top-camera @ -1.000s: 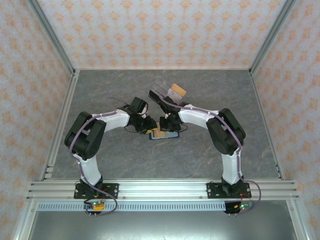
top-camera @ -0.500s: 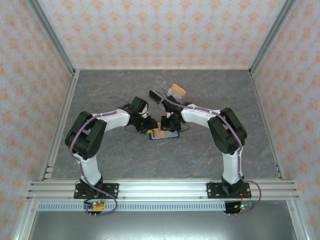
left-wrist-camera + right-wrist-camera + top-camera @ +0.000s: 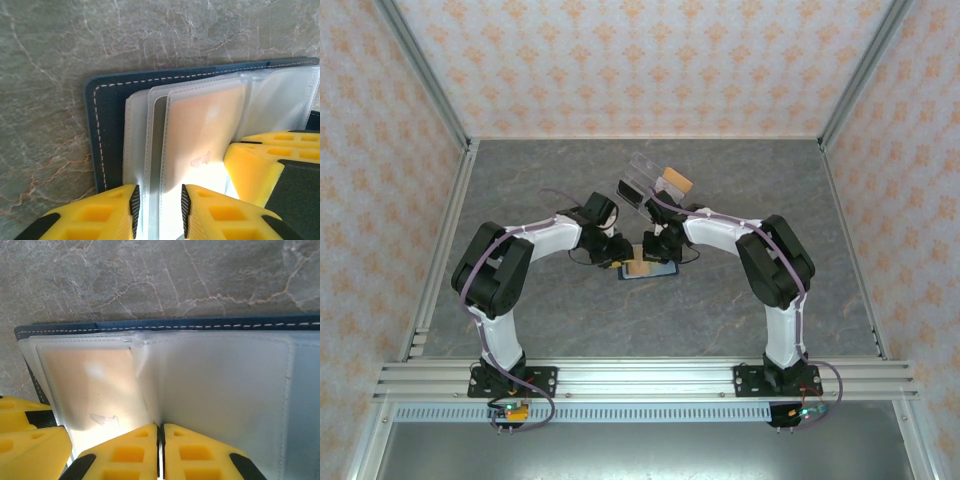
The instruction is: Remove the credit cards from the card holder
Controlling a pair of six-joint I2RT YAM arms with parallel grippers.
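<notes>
The left gripper (image 3: 158, 205) is seen with its jaws narrowly apart, the edges of the clear sleeves (image 3: 280, 100) running into the gap. The open card holder (image 3: 107, 130) is laid flat on the table (image 3: 50, 60) ahead of those jaws, an orange-tan card (image 3: 205, 125) being lodged in the sleeve just ahead of the right-hand finger. The right gripper (image 3: 160, 435) is closed on a fold of the sleeves, the carded pocket lying ahead-left of its jaws.
</notes>
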